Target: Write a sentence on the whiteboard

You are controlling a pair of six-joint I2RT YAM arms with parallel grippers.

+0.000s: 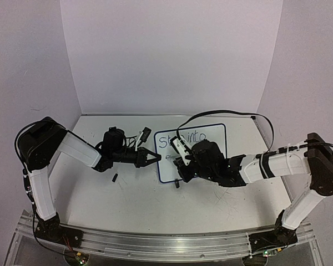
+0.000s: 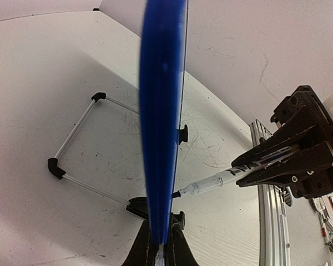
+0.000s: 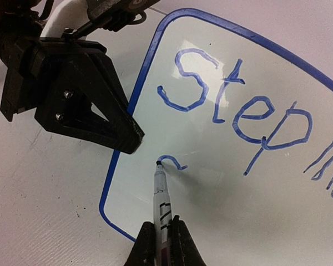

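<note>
nearest the top camera runs a metal rail [image 1: 172, 242] that carries both arm bases, and beyond it lies the white table [image 1: 133, 205], scuffed with thin scratches. the left arm [image 1: 72, 149] and the right arm [image 1: 277, 165] both reach inward toward the middle of the table, with a black cable [image 1: 227, 113] looping over the right one. between them stands the whiteboard [image 1: 211, 138], a small white board with a blue rounded frame, leaning back a little near the table's centre. the left gripper [image 1: 155, 157] is clamped on the board's left edge, one finger on each face of the blue frame. the right gripper [image 3: 162, 244] is closed around a marker [image 3: 162, 205], which points up and away from the fingers with its tip touching the board's face. behind the board a wire stand [image 2: 77, 138] with black corners rests flat on the table, and small black feet [image 2: 182, 134] stick out from the frame. the sentence [image 3: 244, 111] so far reads "step into" in blue strokes along the upper part of the board, and below the "s" there is only a short curved stroke, right at the marker tip. a tiny black piece [image 1: 115, 178] lies loose on the table below the left gripper; what it is cannot be made out.
</note>
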